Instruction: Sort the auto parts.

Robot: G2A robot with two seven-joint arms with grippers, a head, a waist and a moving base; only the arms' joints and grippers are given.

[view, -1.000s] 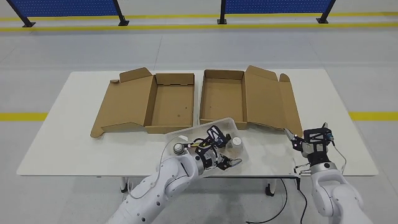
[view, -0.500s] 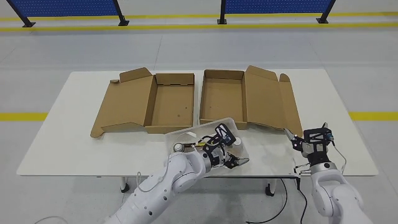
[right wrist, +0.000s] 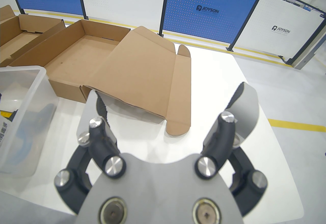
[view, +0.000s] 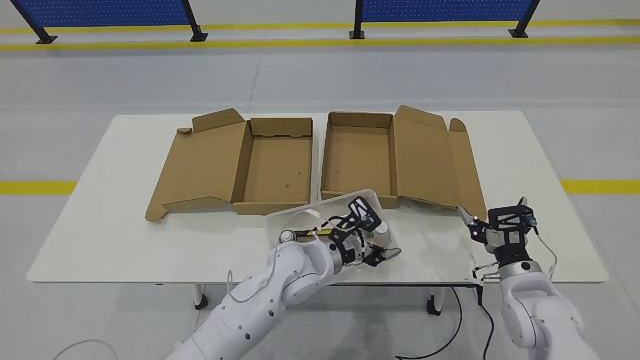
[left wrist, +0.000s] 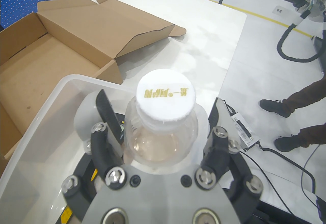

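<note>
**Left tool straddles the bottle in the tub**

Over the last second the left arm has edged along the near side of the tub toward its right end. That brings the left tool up around the bottle. The right arm has not moved, and the boxes and tub lie as they did.

The left tool's fingers are spread, one on each side of the bottle's clear shoulder. One finger is right against the plastic and the other stands off with a sliver of gap, so nothing is pinched. From above, the tool hangs over the tub's near right corner.

The bottle stands upright inside the clear plastic tub, its white cap pointing up between the fingers. Dark parts lie in the middle of the tub, beside the bottle.

The right tool is spread wide and holds nothing. It hovers over bare worktop near the front right edge, well apart from the tub. In the top view it sits just off the corner of the right box's folded-out lid.

Behind the tub two open cardboard boxes sit side by side, the left box and the right box. The right box touches the tub's far rim.
</note>
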